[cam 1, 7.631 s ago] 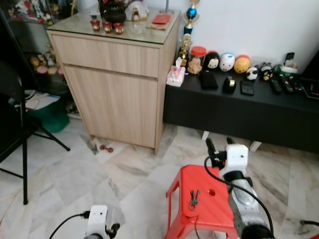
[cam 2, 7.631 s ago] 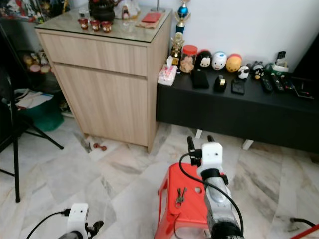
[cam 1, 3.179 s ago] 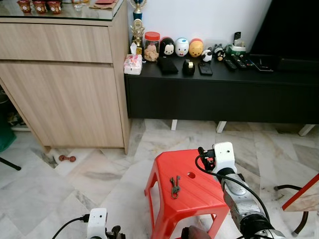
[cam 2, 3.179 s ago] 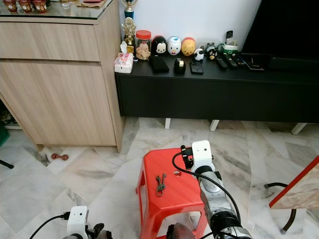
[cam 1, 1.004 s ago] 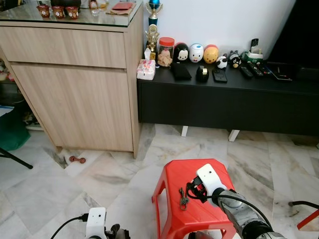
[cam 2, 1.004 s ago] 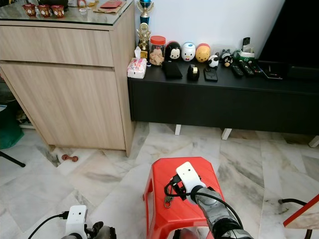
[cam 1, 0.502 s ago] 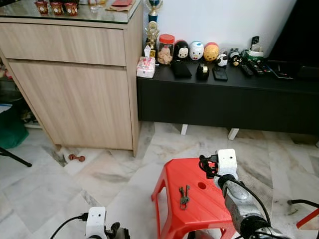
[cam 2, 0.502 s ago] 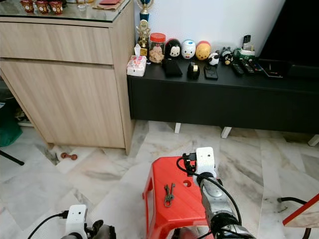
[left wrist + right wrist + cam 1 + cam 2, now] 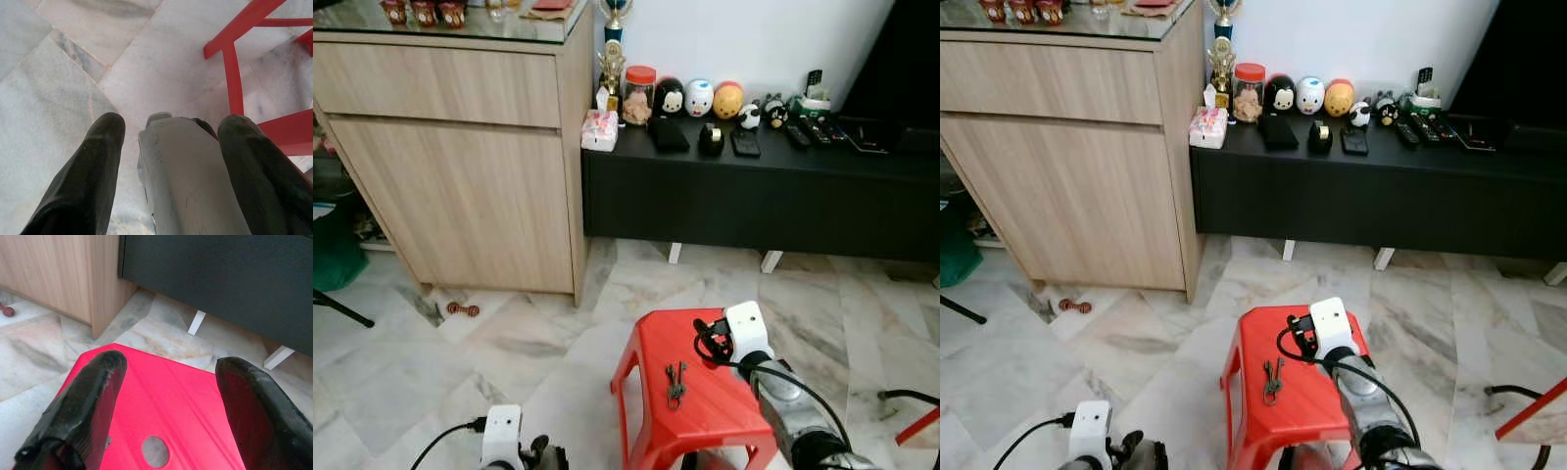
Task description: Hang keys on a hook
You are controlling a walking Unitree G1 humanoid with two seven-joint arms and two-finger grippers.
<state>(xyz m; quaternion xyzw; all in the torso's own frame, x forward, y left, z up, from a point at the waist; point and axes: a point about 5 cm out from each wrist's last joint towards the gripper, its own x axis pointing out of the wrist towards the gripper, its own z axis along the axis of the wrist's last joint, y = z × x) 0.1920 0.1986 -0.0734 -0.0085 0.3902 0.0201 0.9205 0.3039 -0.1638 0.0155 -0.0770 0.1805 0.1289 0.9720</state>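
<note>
A tall light-wood cabinet [image 9: 460,147] w/ a glass top stood at the robot's left against the white wall. Beside it ran a long low black TV bench [image 9: 754,196] on white feet, over pale marbled floor tiles [image 9: 440,362]. On the bench top sat a row of small stuff: tissue pack [image 9: 599,130], red-lidded jar [image 9: 637,95], a trophy [image 9: 612,59] behind it, round character figures [image 9: 699,99], remotes [image 9: 798,132] toward the right end. A small dumbbell-shaped object [image 9: 462,309] lay on the floor at the cabinet's base.

Nearer the robot, a red plastic stool [image 9: 651,406] stood on the tiles, seat w/ a round hole near its middle. The keys [image 9: 675,383] lay flat on the seat, left of centre, nothing touching them.

The right gripper [image 9: 166,396] hovered above the stool, over the seat's far right part, right of the keys and apart from them. Its two black fingers [image 9: 85,406] were spread wide, nothing between them; wrist view looked down on the red seat, the hole, and the bench's feet beyond.

The left gripper [image 9: 168,147] hung low by the robot's left side, fingers also spread, w/ a silver part of the robot's own body showing between them, and the stool's red legs off to one side. No hook could be made out.
</note>
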